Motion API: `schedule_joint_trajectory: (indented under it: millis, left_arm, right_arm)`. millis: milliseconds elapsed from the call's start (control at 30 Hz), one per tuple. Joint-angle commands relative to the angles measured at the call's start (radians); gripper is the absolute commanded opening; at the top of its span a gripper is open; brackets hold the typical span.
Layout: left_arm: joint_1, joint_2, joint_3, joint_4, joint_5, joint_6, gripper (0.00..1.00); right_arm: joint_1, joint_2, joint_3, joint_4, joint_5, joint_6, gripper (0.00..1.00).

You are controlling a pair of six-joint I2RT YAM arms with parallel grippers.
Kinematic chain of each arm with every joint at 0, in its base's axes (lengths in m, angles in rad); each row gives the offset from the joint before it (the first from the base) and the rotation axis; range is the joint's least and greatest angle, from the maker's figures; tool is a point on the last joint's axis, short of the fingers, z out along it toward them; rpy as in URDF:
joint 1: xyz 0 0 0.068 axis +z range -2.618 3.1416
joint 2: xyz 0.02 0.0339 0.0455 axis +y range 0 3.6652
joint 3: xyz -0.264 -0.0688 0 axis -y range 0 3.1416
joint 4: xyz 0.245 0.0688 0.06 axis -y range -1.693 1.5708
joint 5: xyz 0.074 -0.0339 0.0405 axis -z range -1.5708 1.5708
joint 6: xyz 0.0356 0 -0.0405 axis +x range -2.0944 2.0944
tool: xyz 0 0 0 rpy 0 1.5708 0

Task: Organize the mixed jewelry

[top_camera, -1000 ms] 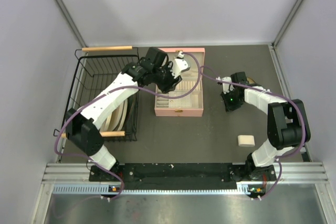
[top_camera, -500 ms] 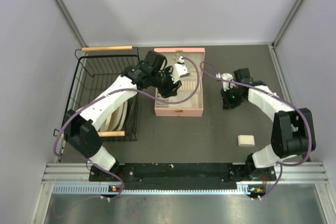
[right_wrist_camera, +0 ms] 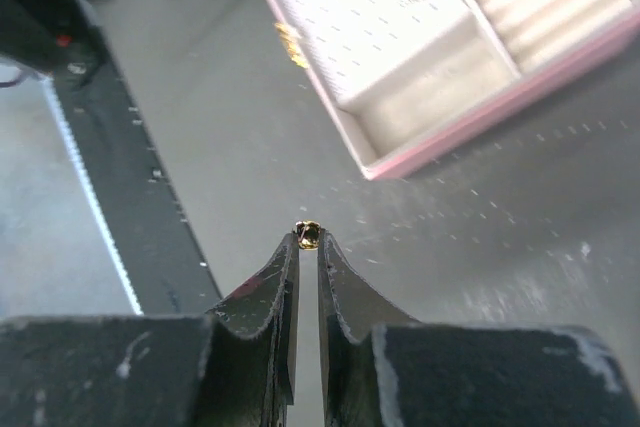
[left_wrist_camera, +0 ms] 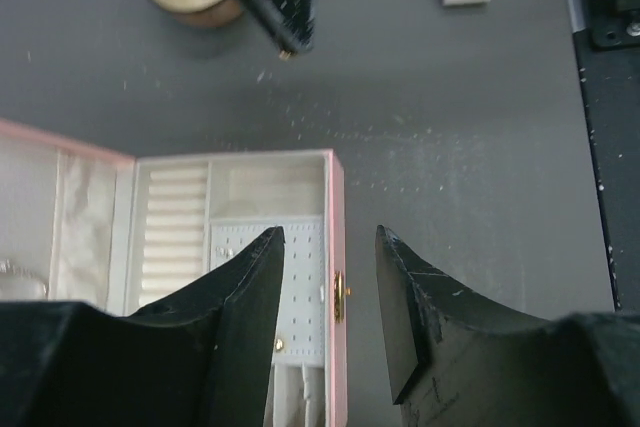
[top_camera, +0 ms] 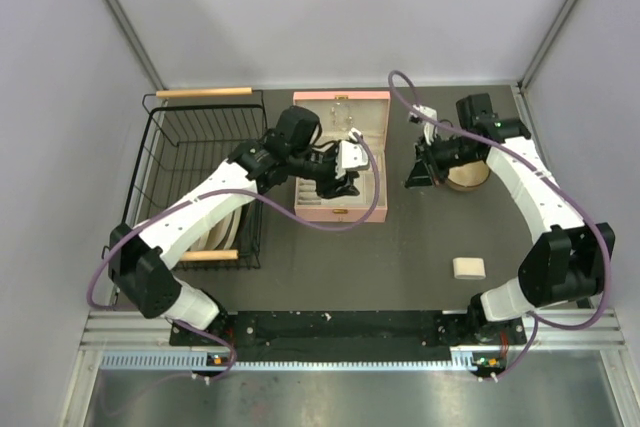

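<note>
My right claw [right_wrist_camera: 307, 245] is clenched on a tiny gold bead [right_wrist_camera: 308, 234] above the table. My left claw [left_wrist_camera: 330, 247] hangs released over the pink jewelry box's [left_wrist_camera: 337, 197] clasp-side wall.

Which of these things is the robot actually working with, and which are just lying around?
In the job:
- pink jewelry box
- tiny gold piece, pinched in the right gripper
- probably the wooden bowl beside it

Just lying about:
- wire basket
- white block
</note>
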Motion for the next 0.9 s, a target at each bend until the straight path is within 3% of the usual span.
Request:
schedule_joint_trajectory:
  millis: [0, 167, 467, 567, 700, 867]
  left_arm:
    - [-0.046, -0.049, -0.014, 0.121, 0.064, 0.071, 0.47]
    - [-0.095, -0.041, -0.01, 0.162, 0.013, 0.013, 0.47]
    - [-0.184, -0.058, -0.04, 0.25, -0.324, -0.133, 0.48]
    - [-0.184, -0.061, -0.005, 0.192, -0.404, -0.153, 0.48]
    - [-0.184, -0.076, 0.047, 0.091, -0.485, -0.121, 0.48]
    - [-0.189, -0.15, 0.044, 0.113, -0.605, 0.003, 0.47]
  right_arm:
    - [0.009, 0.005, 0.116, -0.198, -0.247, -0.111, 0.06]
    - [0.009, 0.034, 0.165, -0.31, -0.351, -0.171, 0.06]
    - [0.009, 0.06, 0.211, -0.314, -0.489, -0.139, 0.07]
    - [0.011, 0.068, 0.238, -0.316, -0.497, -0.128, 0.07]
    - [0.009, 0.078, 0.261, -0.316, -0.495, -0.118, 0.07]
    - [0.006, 0.102, 0.297, -0.314, -0.529, -0.082, 0.07]
